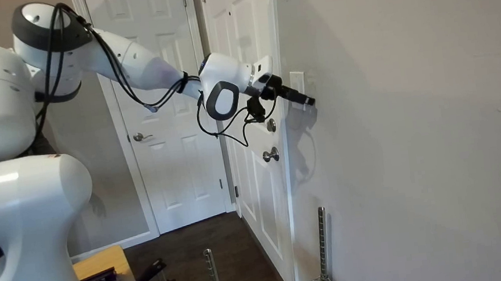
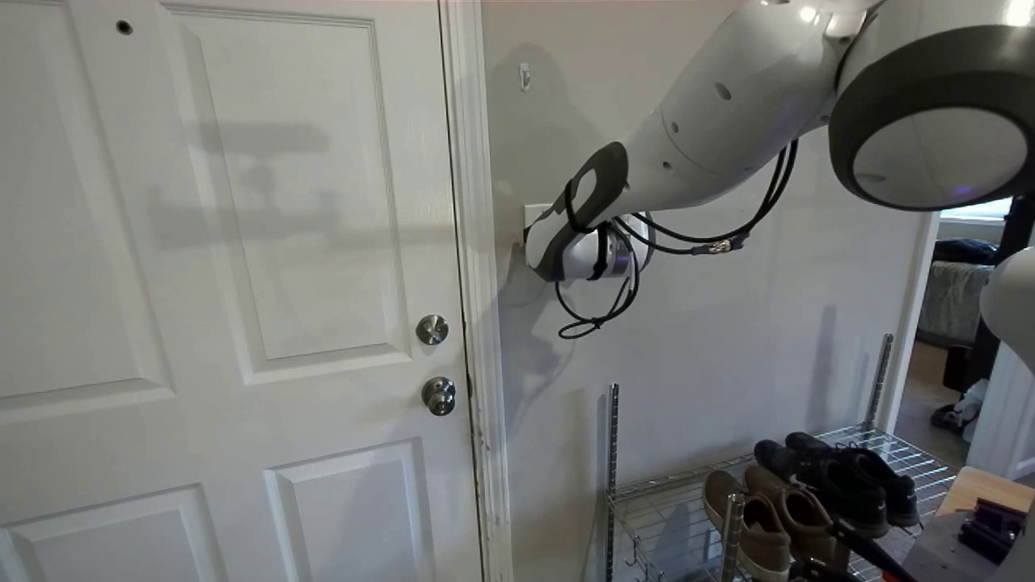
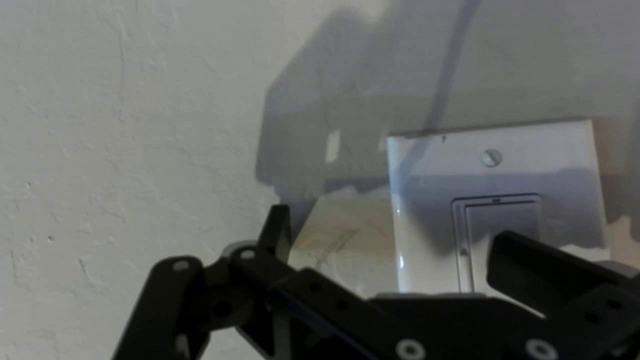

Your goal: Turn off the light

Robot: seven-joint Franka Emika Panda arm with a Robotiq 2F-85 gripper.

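Observation:
A white light switch plate (image 3: 545,147) with a screw at its top is on the wall, on the right of the wrist view. Its flat rocker switch (image 3: 505,217) sits in a dark-outlined frame; its lower part is hidden behind the gripper. The plate also shows in both exterior views (image 1: 297,80) (image 2: 534,213), partly covered by the arm. My gripper (image 3: 387,237) is open and empty, its fingers wide apart. One finger overlaps the rocker in the wrist view, the other is over bare wall; contact cannot be told. In an exterior view the gripper (image 1: 306,99) reaches over part of the plate.
A white door (image 2: 323,453) with metal knobs (image 2: 439,396) stands beside the plate. A small hook (image 2: 525,77) is on the wall above. A wire rack (image 2: 671,485) with upright posts and several shoes (image 2: 841,485) stands below. Cables (image 1: 231,135) hang from the wrist.

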